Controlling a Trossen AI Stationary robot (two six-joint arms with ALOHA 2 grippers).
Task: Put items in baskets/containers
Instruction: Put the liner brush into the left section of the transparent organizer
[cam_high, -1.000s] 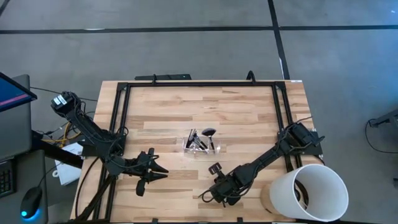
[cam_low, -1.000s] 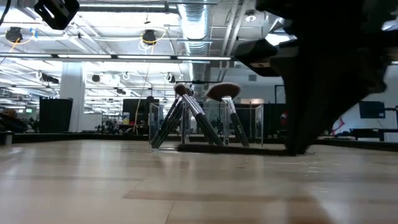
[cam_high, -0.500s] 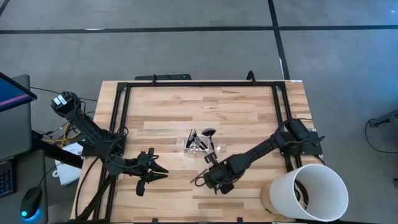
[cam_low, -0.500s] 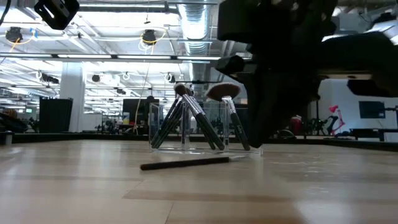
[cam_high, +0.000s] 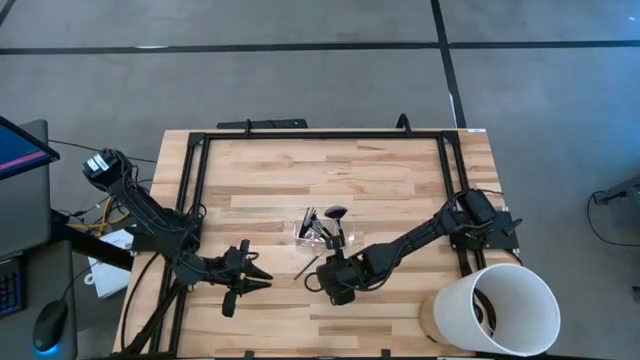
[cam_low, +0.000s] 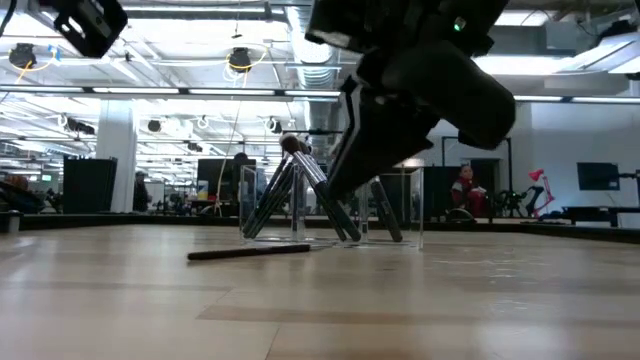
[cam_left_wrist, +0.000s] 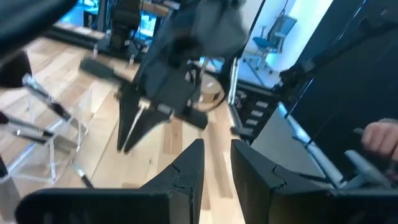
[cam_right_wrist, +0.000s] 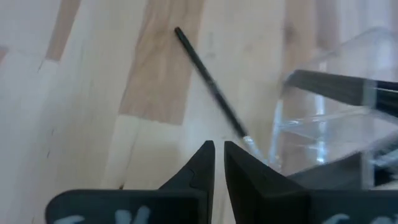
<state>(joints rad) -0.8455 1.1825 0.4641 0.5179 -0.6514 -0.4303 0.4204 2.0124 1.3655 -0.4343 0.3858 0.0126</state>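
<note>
One thin brush (cam_high: 306, 266) lies flat on the wooden surface (cam_high: 390, 180), just beside the near corner of the clear tray (cam_high: 322, 236), its tip close to the tray wall. Several other brushes (cam_low: 300, 190) lean inside that tray, one with a broad dark head. The right claw (cam_high: 338, 283) hangs low over the surface near the loose brush, its fingers (cam_right_wrist: 205, 163) a narrow slit apart and holding nothing. The left claw (cam_high: 258, 281) waits off to the side, well apart from the tray, its fingers (cam_left_wrist: 189, 171) slightly parted and empty. A white bucket (cam_high: 500, 305) stands at the surface's corner.
</note>
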